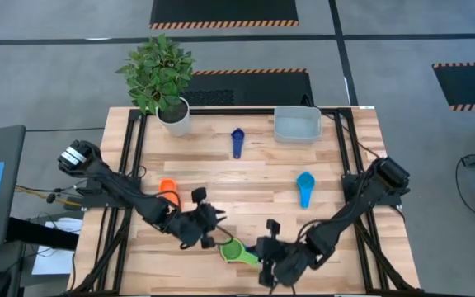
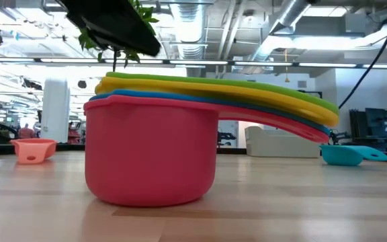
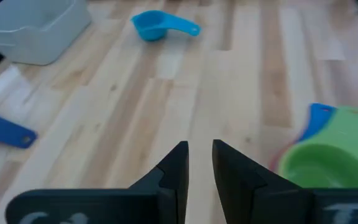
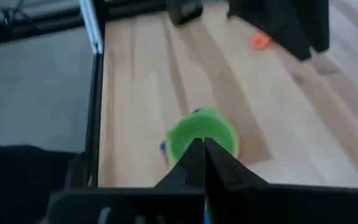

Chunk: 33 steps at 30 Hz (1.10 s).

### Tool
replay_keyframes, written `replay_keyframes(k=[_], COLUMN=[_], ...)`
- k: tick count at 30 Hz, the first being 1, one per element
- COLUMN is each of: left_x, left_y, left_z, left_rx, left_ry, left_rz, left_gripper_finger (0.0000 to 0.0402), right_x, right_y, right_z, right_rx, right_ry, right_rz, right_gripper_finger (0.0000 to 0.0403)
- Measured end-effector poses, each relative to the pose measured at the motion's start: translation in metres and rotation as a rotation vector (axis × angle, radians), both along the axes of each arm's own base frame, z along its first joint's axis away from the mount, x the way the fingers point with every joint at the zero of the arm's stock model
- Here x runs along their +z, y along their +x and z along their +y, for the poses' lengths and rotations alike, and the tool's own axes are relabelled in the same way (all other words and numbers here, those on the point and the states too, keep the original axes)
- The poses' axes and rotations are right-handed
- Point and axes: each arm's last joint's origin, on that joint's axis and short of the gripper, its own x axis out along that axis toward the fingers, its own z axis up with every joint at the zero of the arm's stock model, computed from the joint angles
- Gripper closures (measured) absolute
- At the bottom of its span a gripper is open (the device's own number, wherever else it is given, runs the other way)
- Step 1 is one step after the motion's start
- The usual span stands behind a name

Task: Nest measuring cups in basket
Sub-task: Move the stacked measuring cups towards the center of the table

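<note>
A nested stack of measuring cups (image 2: pixel 153 148) stands on its red bottom cup near the table's near edge, with blue and yellow cups inside and a green cup (image 1: pixel 234 249) on top. Their handles (image 2: pixel 294 111) fan out together. The orange cup (image 1: pixel 168 190), dark blue cup (image 1: pixel 237 142) and light blue cup (image 1: pixel 305 188) lie singly on the wood. The basket (image 1: pixel 297 124) stands at the far right. My left gripper (image 3: pixel 197 163) hovers left of the stack, slightly open. My right gripper (image 4: pixel 202 152) is shut above the stack's right side.
A white pot with a leafy plant (image 1: pixel 174 115) stands at the far left corner. Black frame rails (image 1: pixel 130 165) run along the table's left and right sides. Bare wood lies between the single cups in the middle of the table.
</note>
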Motion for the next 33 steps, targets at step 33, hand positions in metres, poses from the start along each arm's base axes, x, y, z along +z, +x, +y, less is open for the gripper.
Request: replay_keyframes(k=[33], left_x=[-0.028], left_y=[-0.022], left_z=[-0.056], left_rx=[0.072], left_ry=[-0.215], left_rz=[-0.069], left_gripper_finger=[0.0341], right_x=[-0.047], right_y=[-0.003], right_z=[0.064], right_rx=[-0.040], right_ry=[0.030], right_rz=[0.039], right_gripper_finger=[0.0393])
